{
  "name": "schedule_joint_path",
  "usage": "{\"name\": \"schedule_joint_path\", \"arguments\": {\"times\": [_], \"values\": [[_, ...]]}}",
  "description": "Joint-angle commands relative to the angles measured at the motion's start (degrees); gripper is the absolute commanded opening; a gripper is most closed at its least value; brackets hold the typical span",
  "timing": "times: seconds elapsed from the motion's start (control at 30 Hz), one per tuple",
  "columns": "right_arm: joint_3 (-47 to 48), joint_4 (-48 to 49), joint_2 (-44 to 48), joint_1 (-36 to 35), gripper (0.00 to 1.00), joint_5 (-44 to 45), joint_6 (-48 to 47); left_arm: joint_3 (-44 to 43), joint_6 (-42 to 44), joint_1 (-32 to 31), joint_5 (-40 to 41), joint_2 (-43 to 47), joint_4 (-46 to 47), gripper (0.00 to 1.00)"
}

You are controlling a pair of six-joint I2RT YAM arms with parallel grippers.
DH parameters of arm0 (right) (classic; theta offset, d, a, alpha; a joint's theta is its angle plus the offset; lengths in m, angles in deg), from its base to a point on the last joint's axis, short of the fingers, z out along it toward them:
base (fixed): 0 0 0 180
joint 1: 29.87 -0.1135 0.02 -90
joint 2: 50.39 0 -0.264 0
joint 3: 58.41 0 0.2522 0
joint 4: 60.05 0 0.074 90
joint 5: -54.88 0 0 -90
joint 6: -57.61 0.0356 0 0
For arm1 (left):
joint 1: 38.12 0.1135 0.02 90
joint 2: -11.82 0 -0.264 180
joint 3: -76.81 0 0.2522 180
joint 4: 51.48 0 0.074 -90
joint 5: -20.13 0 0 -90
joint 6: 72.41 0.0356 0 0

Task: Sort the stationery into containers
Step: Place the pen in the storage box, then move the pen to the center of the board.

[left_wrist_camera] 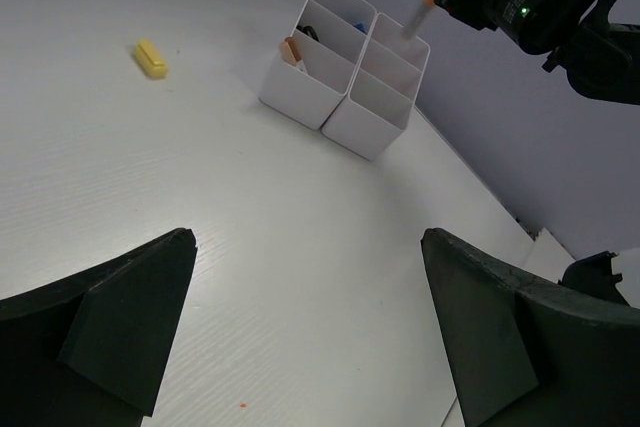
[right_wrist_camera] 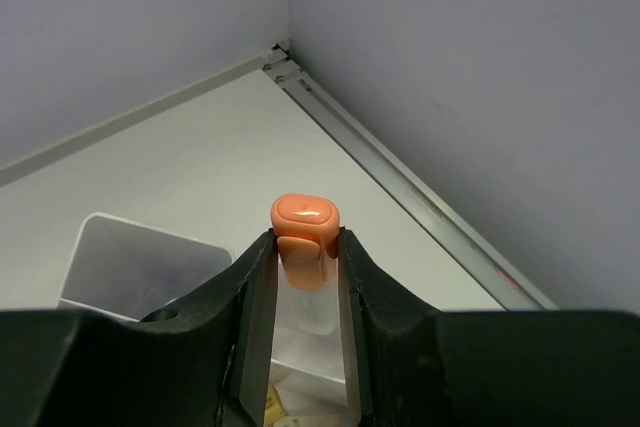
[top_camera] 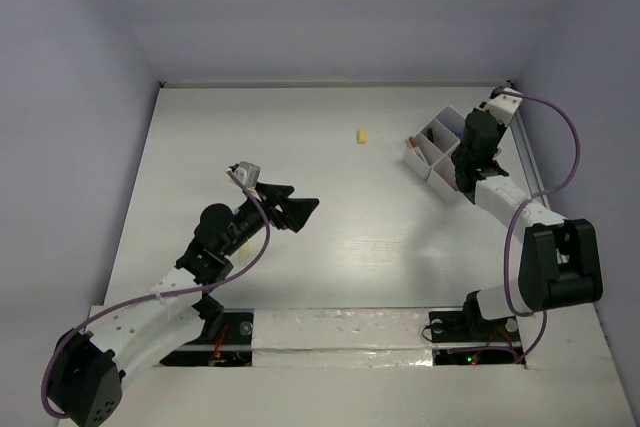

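A: Starting on the left: state of the left hand [top_camera: 300,199]?

B: Spread wide, holding nothing. Hovering well above the desk [top_camera: 330,267], fingers [left_wrist_camera: 130,317] aimed towards the far right corner.

A: Anything loose near it?

B: Yes, a yellow eraser-like block [left_wrist_camera: 150,58]. Flat on the desk, ahead of that hand and off to its left, well apart from it. Long axis slanted across the line of the fingers, going by the wrist view.

A: And farther right?

B: White organiser tray [left_wrist_camera: 340,112], ahead and to the right of the left hand, directly under the right hand [right_wrist_camera: 305,259].

A: Right hand, then?

B: Narrow, clamped on the orange-capped grey tube [right_wrist_camera: 305,215]. Held close to upright, cap on top, lower end pointing down into a compartment on the tray's far side from the left hand. Touching the bottom or not, cannot tell.

A: So the next move?

B: Probably a straight release downward. Depends only on keeping the tube's lower end inside those thin walls. After that, the block: roughly between the two hands, slightly nearer the left, and either hand free to fetch it.
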Motion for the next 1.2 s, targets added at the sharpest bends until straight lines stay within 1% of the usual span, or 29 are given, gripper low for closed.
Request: {"name": "schedule_joint_path", "arguments": {"times": [0.0, 0.03, 0.07, 0.13, 0.17, 0.27, 0.37, 0.43, 0.5, 0.53, 0.57, 0.6, 0.63, 0.67, 0.7, 0.77, 0.8, 0.87, 0.9, 0.93, 1.07, 1.1, 1.13, 1.17], "values": [[1.0, 2.29, 0.72, 0.48, 0.21, -0.89, 2.26, 0.27, 1.03, -0.28, 0.07, -0.54, 3.4, 0.95], [1.34, 1.59, 0.72, 0.48, 0.29, -1.08, 2.43, 0.18, 1.12, -0.28, 0.16, -0.63, 3.32, 0.95], [1.61, 0.8, 0.72, 0.48, 0.43, -1.25, 2.96, 0.18, 1.12, -0.28, 0.25, -0.72, 3.4, 0.95], [2.05, -1.49, 1.07, 0.48, 0.57, -2.39, 4.1, 0.18, 1.21, -0.28, 0.51, -0.98, 3.4, 0.95], [2.75, -2.36, 1.25, 0.48, 0.63, -2.92, 4.63, 0.18, 1.29, -0.28, 0.69, -1.07, 3.4, 0.95], [3.45, -5.18, 2.48, 0.48, 0.69, -5.2, 5.95, 0.01, 1.47, -0.28, 0.78, -1.51, 3.32, 0.95], [5.03, -8.95, 3.88, 0.48, 0.7, -9.15, 8.14, -0.08, 1.56, -0.28, 1.13, -1.77, 3.23, 0.95], [5.48, -11.33, 5.11, 0.48, 0.71, -13.28, 10.24, -0.08, 1.56, -0.28, 1.3, -1.86, 3.23, 0.95], [5.83, -12.82, 5.55, -0.92, 0.65, -17.75, 11.04, -0.08, 1.65, -0.28, 1.57, -2.03, 3.23, 0.95], [6.26, -13.61, 5.55, -1.8, 0.62, -18.65, 11.48, -0.08, 1.65, -0.28, 1.57, -2.04, 3.32, 0.95], [6.62, -14.23, 4.95, -3.64, 0.56, -20.22, 11.57, -0.08, 1.65, -0.28, 1.83, -2.12, 3.32, 0.95], [7.14, -15.54, 4.5, -4.7, 0.49, -23.72, 11.75, -0.17, 1.73, -0.28, 1.92, -2.21, 3.23, 0.94], [8.1, -16.25, 4.07, -5.75, 0.39, -25.32, 12.62, -0.17, 1.73, -0.28, 2.09, -2.13, 3.23, 0.93], [8.46, -16.78, 3.36, -6.81, 0.23, -27.08, 13.15, -0.17, 1.73, -0.28, 2.7, -1.86, 3.05, 0.93], [9.07, -18.09, 1.44, -9.25, 0.17, -30.57, 13.42, -0.17, 1.73, -0.28, 3.06, -1.16, 2.97, 0.91], [11.62, -19.59, -1.2, -12.25, 0.05, -32.71, 13.95, 0.18, 1.82, -0.28, 4.63, -0.02, 2.88, 0.86], [12.5, -20.81, -4.26, -14.79, 0.03, -36.02, 13.95, 0.44, 1.82, -0.28, 5.34, 1.38, 2.7, 0.8], [15.48, -22.05, -7.44, -17.27, 0.02, -39.2, 15.35, 0.79, 1.56, -0.28, 7.09, 2.79, 2.53, 0.75], [16.28, -22.41, -9.11, -18.5, 0.01, -41.05, 15.96, 0.97, 1.38, -0.28, 7.71, 4.1, 2.44, 0.67], [17.16, -22.67, -11.99, -21.12, 0.01, -44.2, 17.01, 1.06, 1.03, -0.28, 8.42, 4.72, 2.26, 0.63], [20.41, -21.89, -18.43, -28.69, 0.04, -47.04, 19.13, 1.24, -0.46, -0.28, 10.44, 7.98, 1.03, 0.47], [21.11, -20.84, -19.48, -30.01, 0.04, -48.44, 19.65, 1.06, -0.81, -0.28, 10.7, 9.38, 0.6, 0.4], [21.47, -20.48, -20.63, -31.41, 0.05, -50.37, 20.97, 0.89, -1.6, -0.28, 11.23, 10.09, -0.71, 0.36], [21.82, -20.13, -22.64, -34.39, 0.06, -50.91, 21.41, 0.62, -1.95, -0.28, 12.1, 10.88, -1.42, 0.34]]}}
